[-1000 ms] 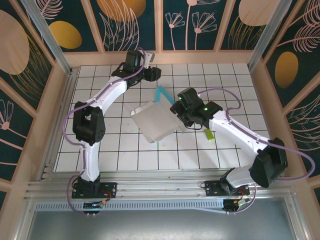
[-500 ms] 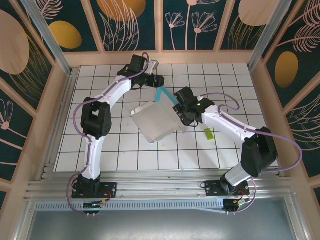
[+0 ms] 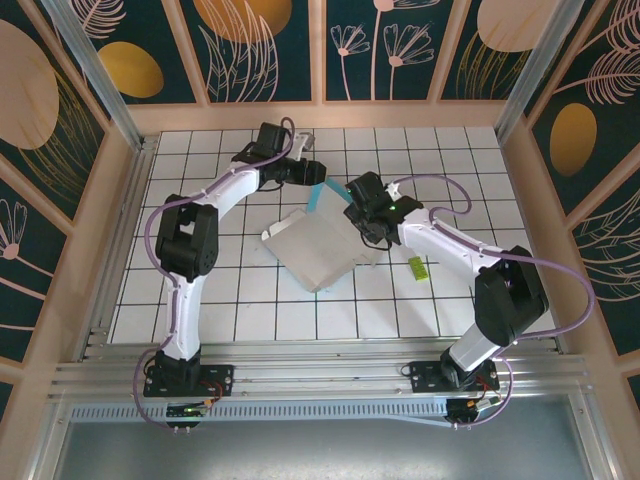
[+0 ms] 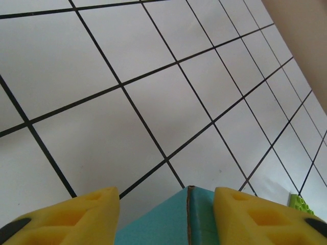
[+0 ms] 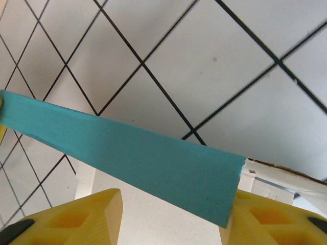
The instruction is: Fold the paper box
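Observation:
The paper box (image 3: 318,250) lies white side up in the middle of the tiled table, with two light blue flaps (image 3: 318,198) raised, meeting at its far corner. My left gripper (image 3: 316,172) sits at the far end of those flaps. In the left wrist view a flap's corner (image 4: 173,219) stands between the yellow fingers (image 4: 92,209) of the left gripper (image 4: 166,196), close to the right one, and the jaws are open. My right gripper (image 3: 358,208) is at the box's right far corner. Its jaws (image 5: 173,204) are open astride a blue flap (image 5: 143,158), above the white panel (image 5: 163,224).
A small yellow-green piece (image 3: 417,267) lies on the tiles right of the box and shows at the edge of the left wrist view (image 4: 301,203). Wooden walls (image 3: 120,190) fence in the table. The right forearm (image 3: 440,240) stretches over the tiles to the right.
The left gripper has come nearer, down onto the flaps' far end. The right gripper has slid a little farther along the box edge. Both jaws have narrowed slightly.

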